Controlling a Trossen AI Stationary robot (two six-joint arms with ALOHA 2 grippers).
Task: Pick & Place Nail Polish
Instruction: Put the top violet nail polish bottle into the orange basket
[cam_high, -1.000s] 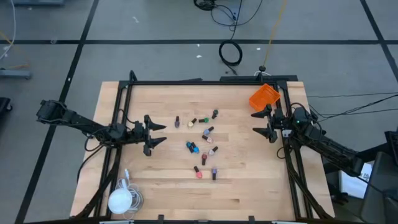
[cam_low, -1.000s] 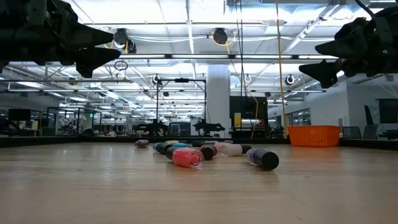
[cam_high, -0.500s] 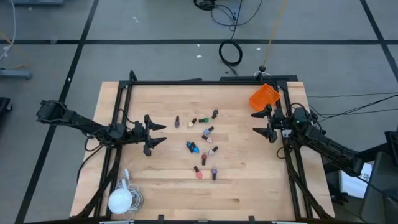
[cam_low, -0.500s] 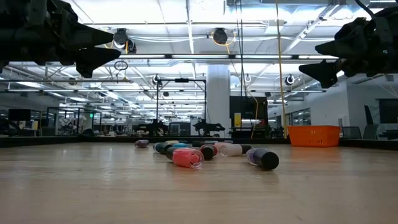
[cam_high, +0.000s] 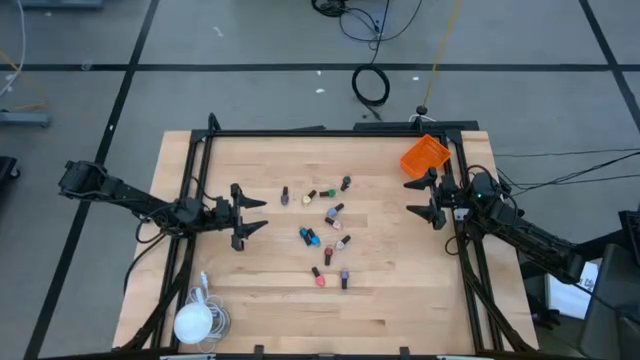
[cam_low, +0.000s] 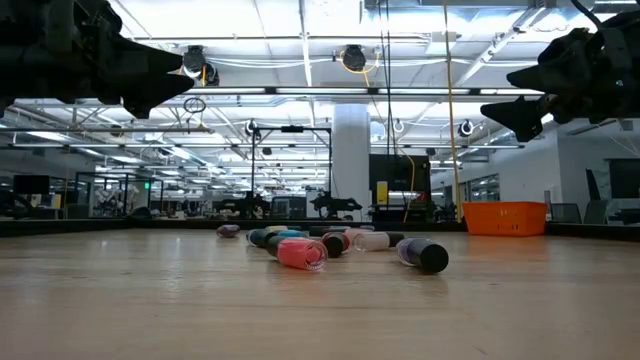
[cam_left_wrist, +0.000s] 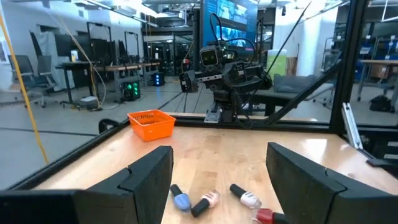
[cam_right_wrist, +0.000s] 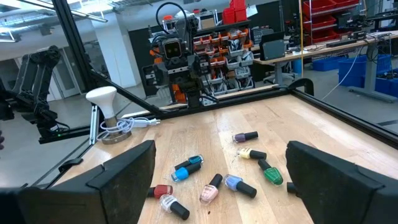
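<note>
A: Where is the nail polish (cam_high: 324, 232)?

B: Scattered mid-table, well apart from the orange bin (cam_high: 424, 155) — nothing is picked yet.

A: And the grippers?

B: The right gripper (cam_high: 423, 199) waits near the bin, the left gripper (cam_high: 250, 215) on the bottles' far side — both open, empty.

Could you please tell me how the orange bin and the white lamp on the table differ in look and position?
The orange bin is an angular open container at the table's far corner, beside the right gripper. The white lamp is rounded with a coiled cord, at the near corner on the left gripper's side. Both sit clear of the nail polish cluster.
</note>
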